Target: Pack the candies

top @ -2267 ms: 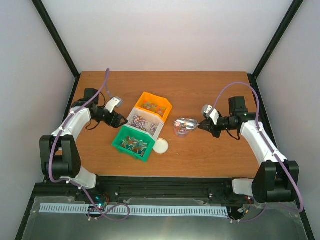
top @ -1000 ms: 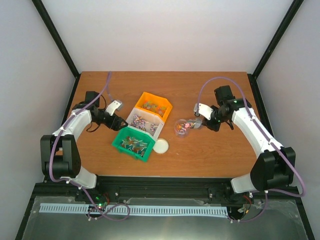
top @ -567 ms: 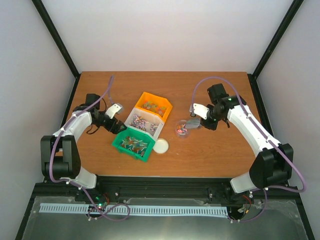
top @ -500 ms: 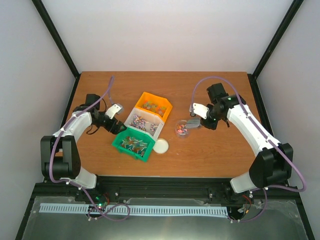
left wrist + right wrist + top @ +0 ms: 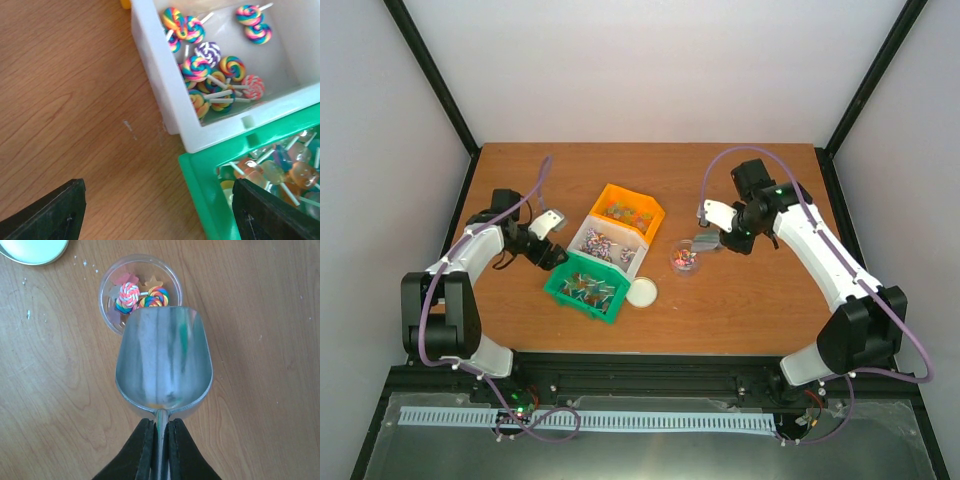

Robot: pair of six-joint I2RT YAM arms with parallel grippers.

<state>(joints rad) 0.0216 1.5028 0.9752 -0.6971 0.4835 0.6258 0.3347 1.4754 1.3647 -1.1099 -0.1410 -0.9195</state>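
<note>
The candies are small mixed-colour pieces. Swirl lollipops (image 5: 210,75) fill the white bin (image 5: 155,65), and ball-shaped lollipops (image 5: 280,170) fill the green bin (image 5: 200,185). A few candies (image 5: 129,292) lie in a clear round cup (image 5: 107,310), which also shows in the top view (image 5: 684,259). My right gripper (image 5: 159,435) is shut on the handle of the silver scoop (image 5: 164,360). The scoop is empty and hangs just over the cup's near rim. My left gripper (image 5: 160,210) is open low at the green bin's left corner (image 5: 557,257).
Orange bin (image 5: 616,189), white bin (image 5: 582,232) and green bin (image 5: 560,290) stand in a diagonal row left of centre. A white round lid (image 5: 642,292) lies beside the green bin, and it also shows in the right wrist view (image 5: 32,250).
My right arm turned the scoop at the cup. My left gripper sank a little at the green bin.
</note>
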